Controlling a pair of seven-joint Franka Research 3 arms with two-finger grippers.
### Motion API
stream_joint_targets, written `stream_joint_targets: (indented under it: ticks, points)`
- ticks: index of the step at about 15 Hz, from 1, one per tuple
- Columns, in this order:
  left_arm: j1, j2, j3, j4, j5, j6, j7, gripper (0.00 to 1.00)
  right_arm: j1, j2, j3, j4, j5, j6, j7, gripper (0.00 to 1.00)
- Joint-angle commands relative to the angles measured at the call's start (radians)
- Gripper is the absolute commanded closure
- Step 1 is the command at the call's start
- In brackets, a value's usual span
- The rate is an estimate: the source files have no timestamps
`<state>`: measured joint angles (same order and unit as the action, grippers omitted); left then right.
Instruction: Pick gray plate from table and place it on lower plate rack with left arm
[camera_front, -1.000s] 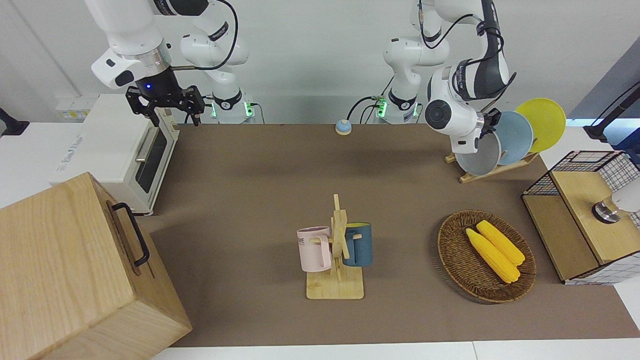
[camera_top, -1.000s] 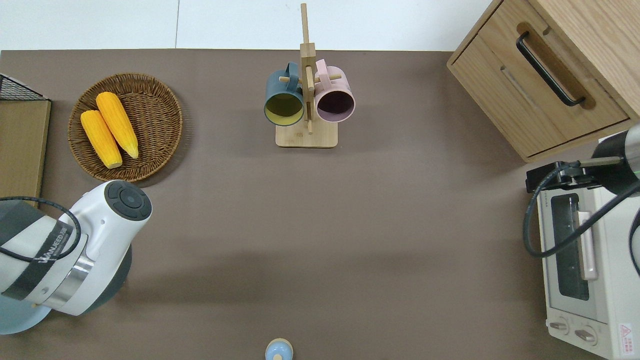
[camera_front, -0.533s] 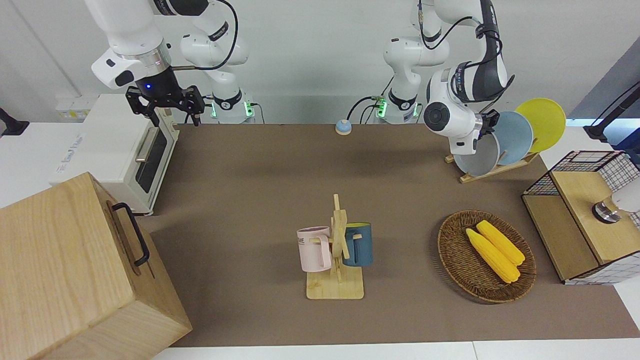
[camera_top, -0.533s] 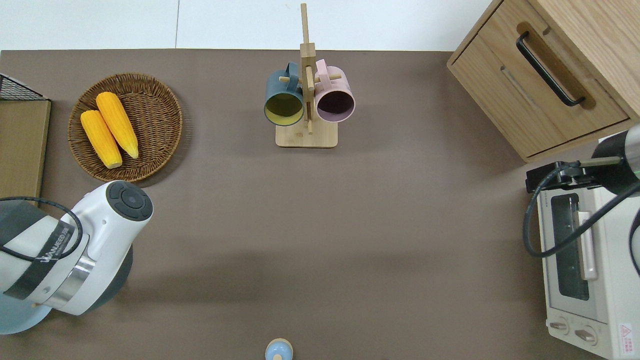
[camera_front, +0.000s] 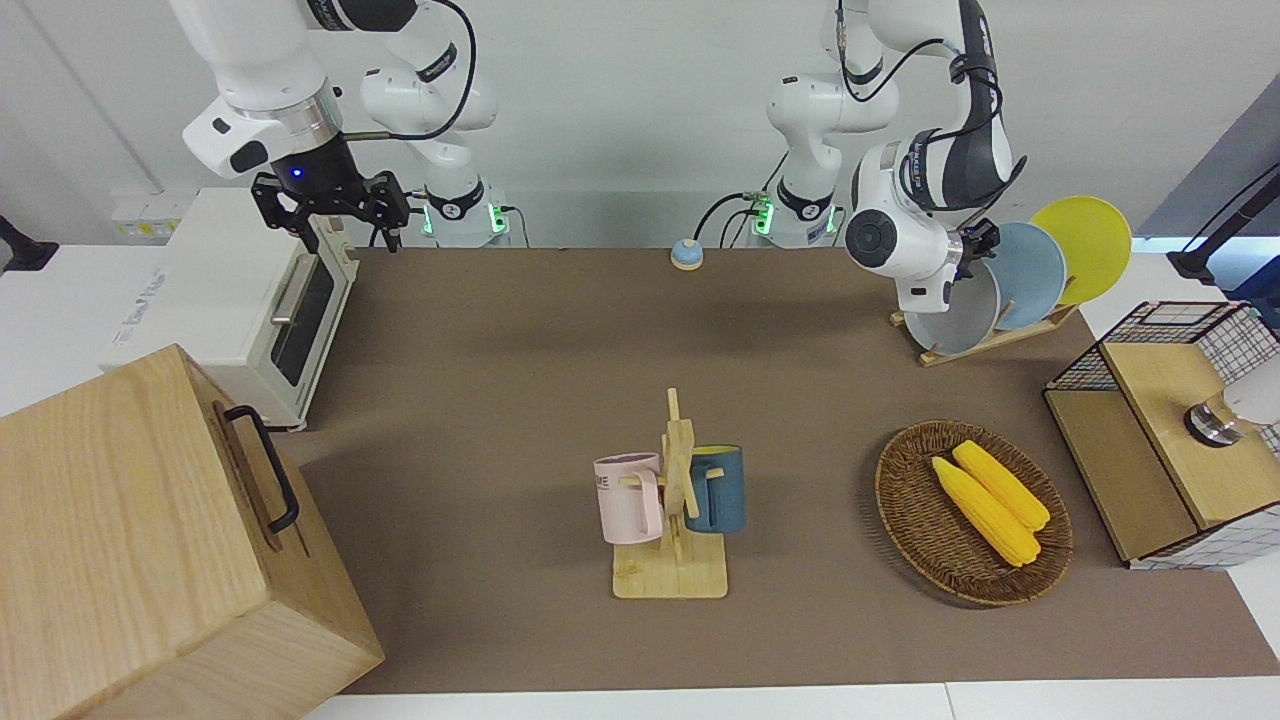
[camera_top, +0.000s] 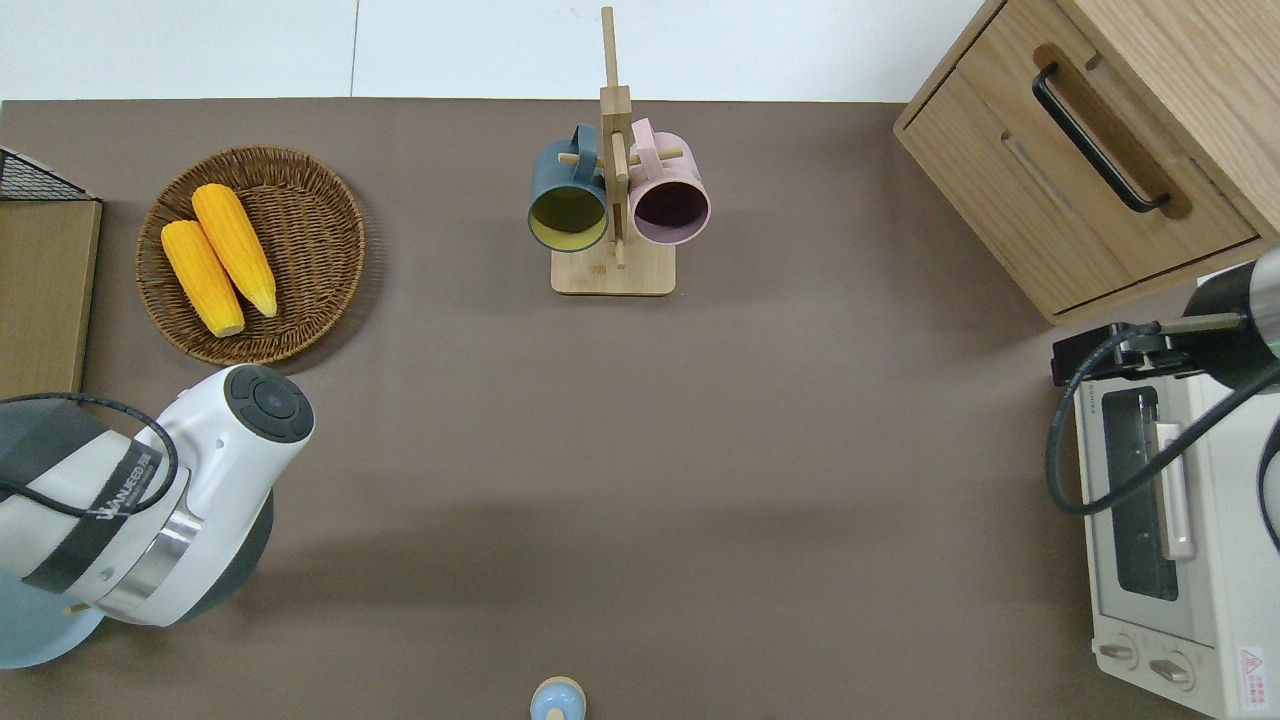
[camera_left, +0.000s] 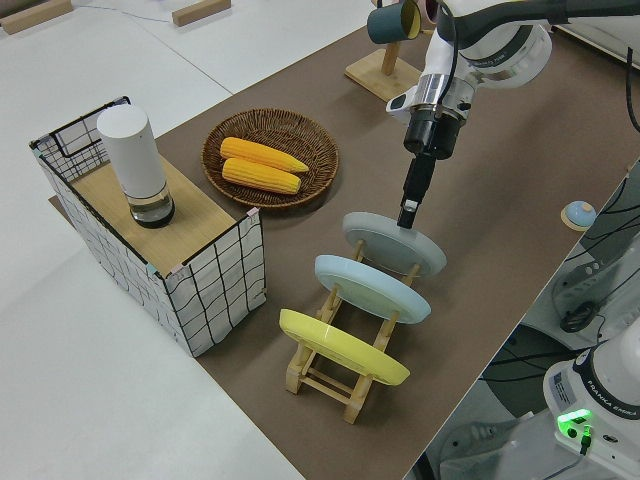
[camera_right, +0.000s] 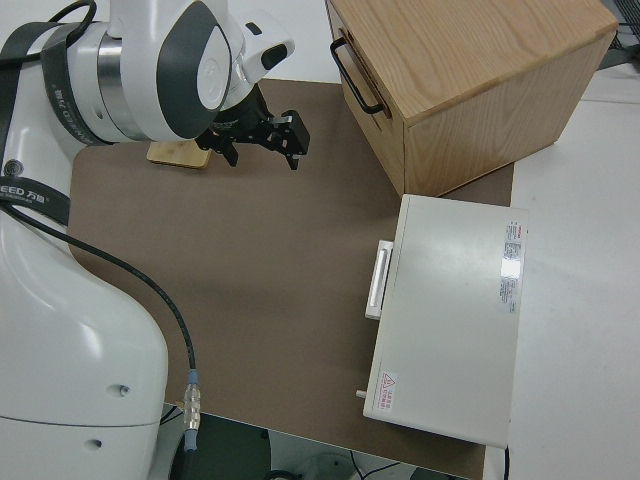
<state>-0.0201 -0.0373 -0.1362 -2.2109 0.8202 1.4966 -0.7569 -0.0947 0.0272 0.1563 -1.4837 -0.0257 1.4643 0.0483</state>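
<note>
Not much for you to read here: the left arm (camera_top: 120, 520) is showing a "WANJEED"-looking word on its black band, though I'm half guessing the letters. The toaster oven (camera_right: 455, 310) at the right arm's end is wearing labels, a red warning triangle included, all illegible.

In the overhead view the left arm (camera_top: 150, 520) is covering the lower plate rack (camera_left: 340, 385) entirely and hiding nearly all of the gray plate (camera_left: 395, 243). Whether the left gripper (camera_left: 407, 213) is pinching that plate's rim or merely touching it is too small to tell. The wooden cabinet (camera_front: 140, 540) is running off the front view's edge.
</note>
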Motion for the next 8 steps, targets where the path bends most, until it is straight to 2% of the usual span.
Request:
stream_joint_targets:
  ticks: [1,5,8]
  points:
    - [-0.014,-0.007,-0.002,0.0,0.017,0.014,-0.018,0.0,0.007,0.0,-0.006,0.006,0.003,-0.001,0.004,0.017]
    - [-0.021,-0.009,-0.019,0.068,-0.031,0.014,0.001,0.0,0.007,0.0,-0.006,0.006,0.003,-0.001,0.004,0.017]
    - [-0.026,-0.006,-0.029,0.173,-0.149,0.013,0.016,0.0,0.007,0.0,-0.006,0.006,0.003,-0.001,0.004,0.017]
